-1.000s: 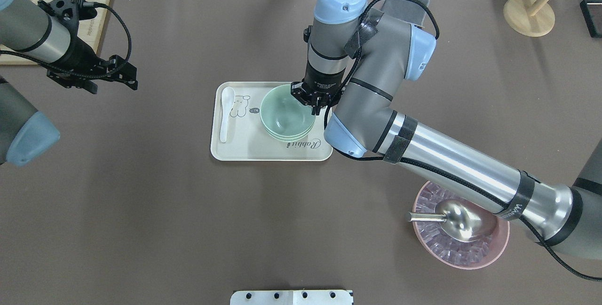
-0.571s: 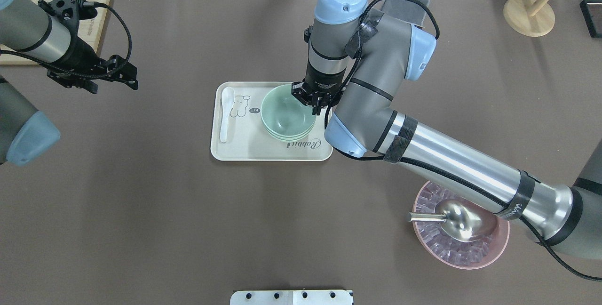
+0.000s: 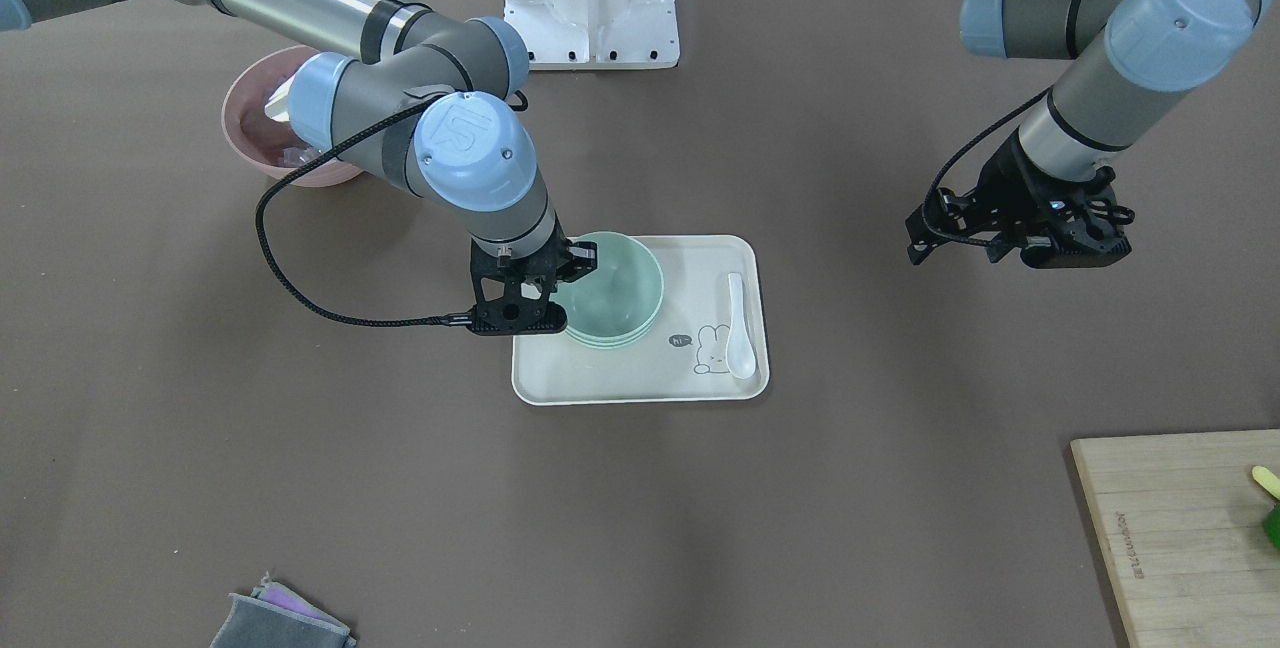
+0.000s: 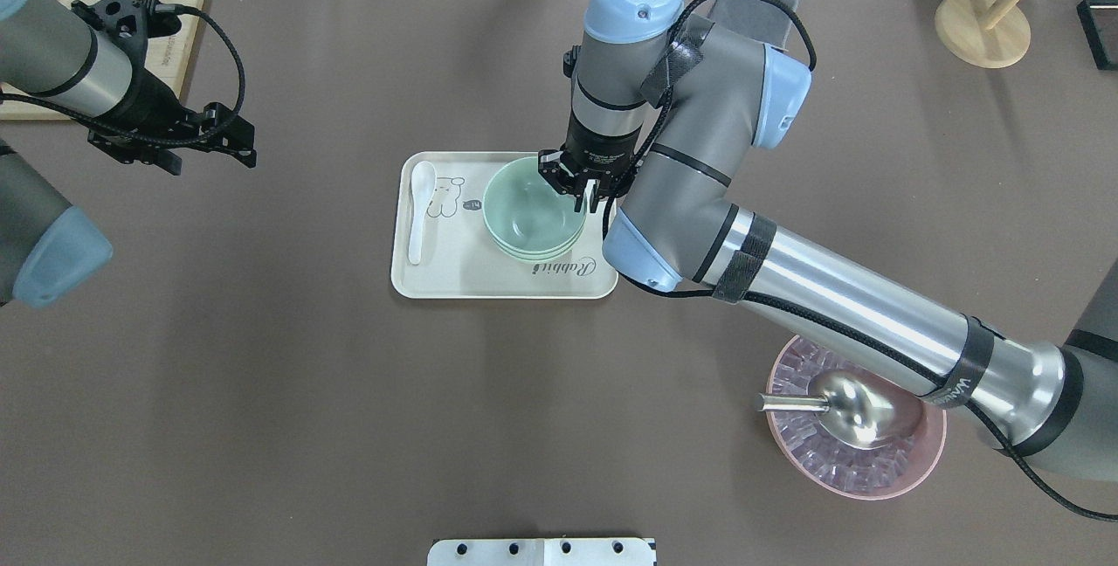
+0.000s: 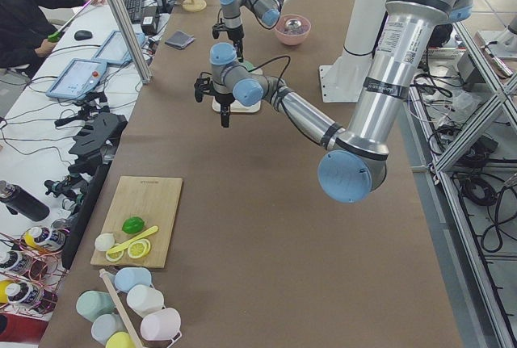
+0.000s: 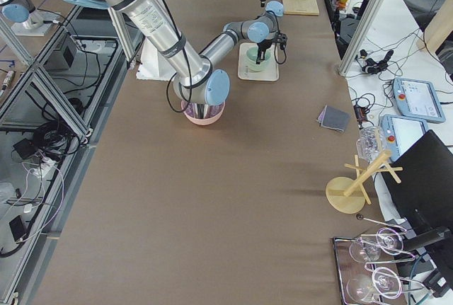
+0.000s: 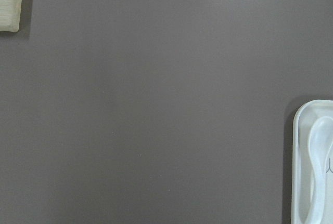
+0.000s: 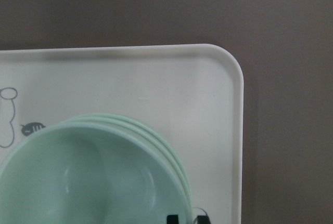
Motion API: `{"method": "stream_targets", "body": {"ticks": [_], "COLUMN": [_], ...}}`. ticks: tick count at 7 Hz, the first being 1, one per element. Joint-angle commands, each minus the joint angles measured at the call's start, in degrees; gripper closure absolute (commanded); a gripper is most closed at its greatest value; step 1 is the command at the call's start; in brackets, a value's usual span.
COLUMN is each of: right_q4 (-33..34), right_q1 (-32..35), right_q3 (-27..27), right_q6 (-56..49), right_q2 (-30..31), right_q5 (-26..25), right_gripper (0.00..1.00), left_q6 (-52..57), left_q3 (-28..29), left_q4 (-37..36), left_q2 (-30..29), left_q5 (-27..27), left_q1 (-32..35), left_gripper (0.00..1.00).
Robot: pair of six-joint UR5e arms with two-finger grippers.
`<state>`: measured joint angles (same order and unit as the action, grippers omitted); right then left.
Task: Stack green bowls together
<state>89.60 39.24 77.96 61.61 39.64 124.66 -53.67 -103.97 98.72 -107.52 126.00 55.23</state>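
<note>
Three pale green bowls (image 4: 533, 212) sit nested in one stack on the cream tray (image 4: 454, 273), at its right half. The stack also shows in the front view (image 3: 615, 283) and the right wrist view (image 8: 93, 177). My right gripper (image 4: 581, 197) points down at the stack's far right rim, with its jaws slightly apart astride the top bowl's rim. My left gripper (image 4: 240, 145) hovers empty over bare table far to the left of the tray, and looks open.
A white spoon (image 4: 419, 208) lies on the tray's left side. A pink bowl (image 4: 926, 461) with ice and a metal scoop stands at the near right under my right arm. A wooden board (image 4: 188, 16) lies far left, a wooden stand (image 4: 983, 29) far right.
My right gripper's fingers have parted a little at the top bowl's rim. The bowl stack, the tray and the left arm have stayed in place.
</note>
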Motion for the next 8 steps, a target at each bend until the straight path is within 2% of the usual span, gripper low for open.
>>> {"method": "stream_targets", "body": {"ticks": [1,3,4,5,6,7,8], "right_q4": [-0.13,1.53,6.24,13.68,21.33,27.15,31.12], "right_q1": [0.40,4.07,6.27,8.38,11.01,14.78,19.43], "right_q3": [0.97,5.60,11.11,19.43,26.13,29.07,29.97], "right_q6": [-0.35,-0.35,-1.22,-6.80,-13.90,-21.02,-30.93], "right_q2": [0.00,0.69,2.27,5.50,8.67,11.22,14.38], "right_q5": [0.58,4.17,4.27,4.36,4.27,4.27,4.27], "right_gripper": [0.00,0.00,0.00,0.00,0.00,0.00,0.00], "left_q6": [0.06,0.67,2.67,4.44,5.15,8.46,16.41], "left_q3": [0.17,-0.62,-0.62,-1.32,-1.59,-0.81,0.07], "left_q4": [0.07,-0.02,-0.02,-0.37,0.15,0.15,-0.19], "left_q2": [-0.06,-0.06,0.46,0.82,4.04,4.51,5.03], "left_q5": [0.13,0.30,0.04,0.39,0.39,-0.39,0.04], "left_q1": [-0.03,0.58,1.37,2.86,4.35,6.97,11.00], "left_gripper": [0.03,0.02,0.02,0.02,0.02,0.02,0.02]}}
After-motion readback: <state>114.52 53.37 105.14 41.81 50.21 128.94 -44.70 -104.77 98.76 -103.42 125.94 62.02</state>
